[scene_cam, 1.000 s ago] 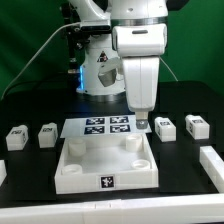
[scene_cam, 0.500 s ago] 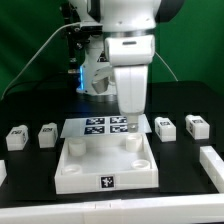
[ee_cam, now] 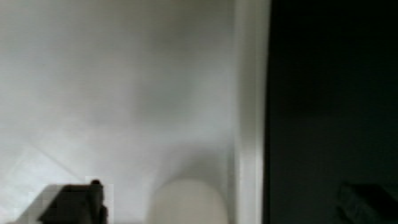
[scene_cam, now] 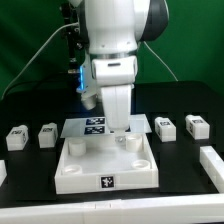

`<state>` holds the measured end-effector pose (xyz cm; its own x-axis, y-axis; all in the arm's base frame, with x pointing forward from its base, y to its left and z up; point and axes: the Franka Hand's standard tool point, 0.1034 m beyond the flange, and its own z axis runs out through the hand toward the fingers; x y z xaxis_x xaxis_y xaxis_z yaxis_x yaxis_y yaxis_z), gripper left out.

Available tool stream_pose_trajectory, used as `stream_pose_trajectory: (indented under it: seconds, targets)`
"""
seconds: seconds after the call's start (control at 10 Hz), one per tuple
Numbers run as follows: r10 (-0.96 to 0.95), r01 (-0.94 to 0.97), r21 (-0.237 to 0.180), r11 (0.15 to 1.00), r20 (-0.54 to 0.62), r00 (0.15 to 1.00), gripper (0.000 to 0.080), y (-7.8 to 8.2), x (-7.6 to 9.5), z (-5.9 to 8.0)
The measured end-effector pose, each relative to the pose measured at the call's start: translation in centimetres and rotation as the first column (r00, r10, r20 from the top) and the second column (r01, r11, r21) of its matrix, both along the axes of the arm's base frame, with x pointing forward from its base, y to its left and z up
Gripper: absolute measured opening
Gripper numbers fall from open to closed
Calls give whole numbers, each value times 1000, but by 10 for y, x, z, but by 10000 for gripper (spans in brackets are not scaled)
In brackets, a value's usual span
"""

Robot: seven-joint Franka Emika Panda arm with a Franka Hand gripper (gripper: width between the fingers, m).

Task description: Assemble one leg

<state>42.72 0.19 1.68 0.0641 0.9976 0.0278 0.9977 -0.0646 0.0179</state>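
Observation:
The arm stands over the far side of the white tray-like tabletop (scene_cam: pixel 72 168). My gripper (scene_cam: pixel 119 129) hangs just above the tabletop's far edge, near its far right corner post (scene_cam: pixel 127 143). Four white legs lie on the black table: two at the exterior view's left (scene_cam: pixel 15 137) (scene_cam: pixel 47 133) and two at its right (scene_cam: pixel 165 127) (scene_cam: pixel 196 126). None is in the gripper. In the wrist view the gripper (ee_cam: pixel 222 192) is open, two dark fingers (ee_cam: pixel 71 205) showing, with blurred white surface and a rounded white shape (ee_cam: pixel 187 203) between the fingers.
The marker board (scene_cam: pixel 92 125) lies behind the tabletop, partly hidden by the arm. A white block (scene_cam: pixel 212 160) lies at the exterior view's right front, and another white piece (scene_cam: pixel 2 170) shows at the left edge. Cables and equipment stand at the back.
The arm has swung toward the exterior view's left, from over the marker board's right side to over the tabletop's far edge. The legs and tabletop have not moved.

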Motion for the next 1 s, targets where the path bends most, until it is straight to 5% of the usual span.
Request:
stream_pose_trajectory:
  seconds: [0.6,0.7,0.8,1.0]
  targets:
    - [-34,34,3,999,-18,999,623,-12,-4,-9]
    - [-34,34,3,999,-18,999,446,-12,-4,-9]
    - [-34,34,3,999,-18,999,446,-12,-4,-9]
    - [-34,34,3,999,-19,999,127,-12,-4,-9]
